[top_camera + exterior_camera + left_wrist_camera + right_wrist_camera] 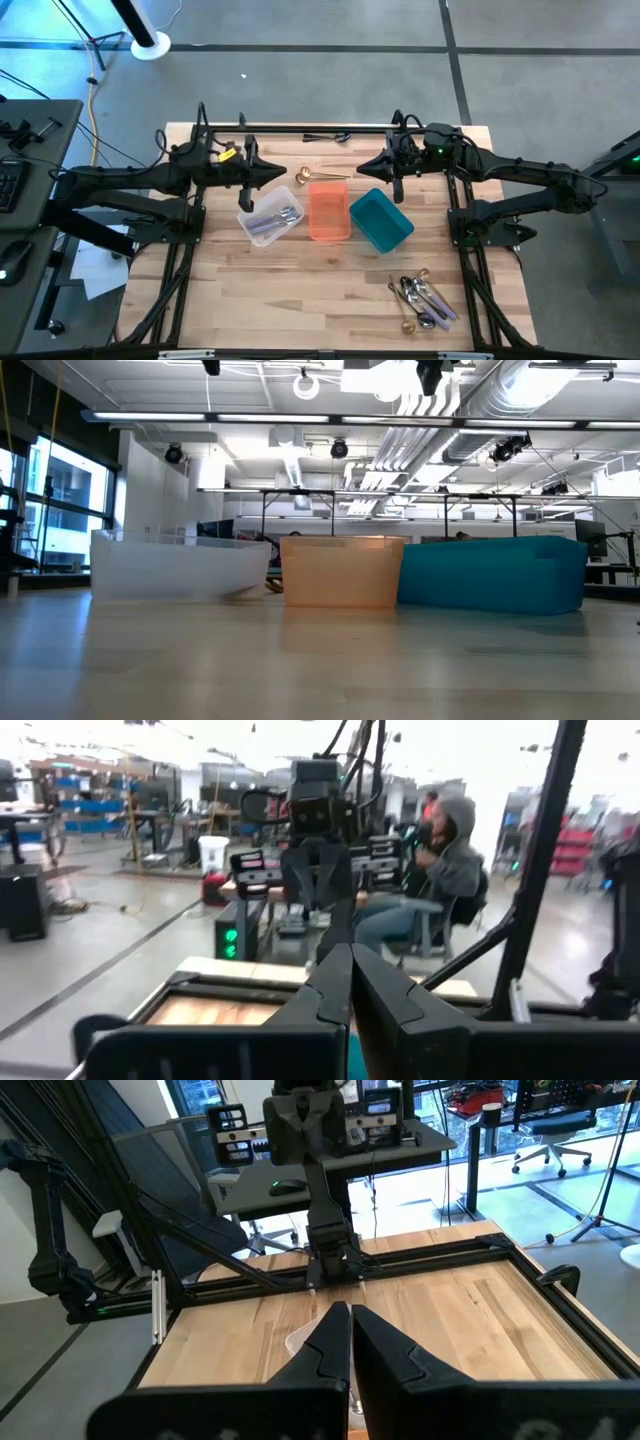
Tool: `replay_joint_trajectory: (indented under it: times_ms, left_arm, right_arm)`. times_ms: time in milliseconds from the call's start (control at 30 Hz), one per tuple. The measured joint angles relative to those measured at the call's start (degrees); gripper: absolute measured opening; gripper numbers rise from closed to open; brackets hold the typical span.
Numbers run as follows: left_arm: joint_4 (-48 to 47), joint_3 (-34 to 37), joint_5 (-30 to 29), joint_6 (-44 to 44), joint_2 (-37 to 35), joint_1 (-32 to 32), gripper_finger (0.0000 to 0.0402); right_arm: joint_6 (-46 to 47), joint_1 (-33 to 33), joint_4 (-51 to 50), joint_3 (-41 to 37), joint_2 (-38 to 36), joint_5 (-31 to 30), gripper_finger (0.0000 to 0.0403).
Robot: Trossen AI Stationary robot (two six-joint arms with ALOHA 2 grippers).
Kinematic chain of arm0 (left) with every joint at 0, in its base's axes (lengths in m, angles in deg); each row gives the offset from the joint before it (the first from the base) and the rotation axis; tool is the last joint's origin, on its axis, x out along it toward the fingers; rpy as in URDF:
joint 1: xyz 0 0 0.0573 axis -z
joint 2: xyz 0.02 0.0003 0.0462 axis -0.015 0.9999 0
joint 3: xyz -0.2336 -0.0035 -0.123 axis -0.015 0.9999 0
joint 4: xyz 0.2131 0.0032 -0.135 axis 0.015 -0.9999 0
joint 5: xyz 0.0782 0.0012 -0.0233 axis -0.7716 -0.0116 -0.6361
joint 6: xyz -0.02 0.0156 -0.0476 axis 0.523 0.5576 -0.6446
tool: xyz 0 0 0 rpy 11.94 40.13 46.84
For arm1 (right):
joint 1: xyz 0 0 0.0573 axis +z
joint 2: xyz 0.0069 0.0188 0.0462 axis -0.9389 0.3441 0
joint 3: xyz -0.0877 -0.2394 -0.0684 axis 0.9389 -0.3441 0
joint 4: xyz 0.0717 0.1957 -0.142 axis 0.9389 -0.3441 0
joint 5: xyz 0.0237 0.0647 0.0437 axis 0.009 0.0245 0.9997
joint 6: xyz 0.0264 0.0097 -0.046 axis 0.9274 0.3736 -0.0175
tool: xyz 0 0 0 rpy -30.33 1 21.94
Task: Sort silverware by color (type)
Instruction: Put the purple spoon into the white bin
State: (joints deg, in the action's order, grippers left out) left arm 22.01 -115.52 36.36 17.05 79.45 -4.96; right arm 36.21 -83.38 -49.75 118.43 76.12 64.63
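Silver pieces of silverware (280,217) lie inside the clear bin (262,229). Two gold spoons lie flat on the table just beyond the orange bin (329,212). Black pieces (327,136) lie by the table's far edge. A mixed heap of silverware (423,298) rests on the table at the near right. My left gripper (281,175) hovers shut and empty above the table, left of the gold spoons, pointing right. My right gripper (362,171) hovers shut and empty to the spoons' right, pointing left. Both wrist views show the shut fingertips (350,956) (350,1316).
The teal bin (381,220) stands right of the orange bin, and the three bins form a row at the table's middle. In the low view they appear as clear (180,565), orange (342,570) and teal (495,573). A person sits beyond the table's right side (445,870).
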Motion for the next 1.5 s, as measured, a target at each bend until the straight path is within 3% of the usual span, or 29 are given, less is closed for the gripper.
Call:
replay_joint_trajectory:
  times_ms: [100,1500]
  left_arm:
    - [3.8,2.2,0.6,-1.4,-0.1,0.0,0.0000]
    - [3.2,2.3,-0.7,-1.1,-0.1,-0.9,0.0000]
  right_arm:
    - [0.0,0.0,-0.1,0.0,0.0,0.0,0.0000]
    - [0.4,0.0,-0.8,0.0,0.0,0.0,0.0000]
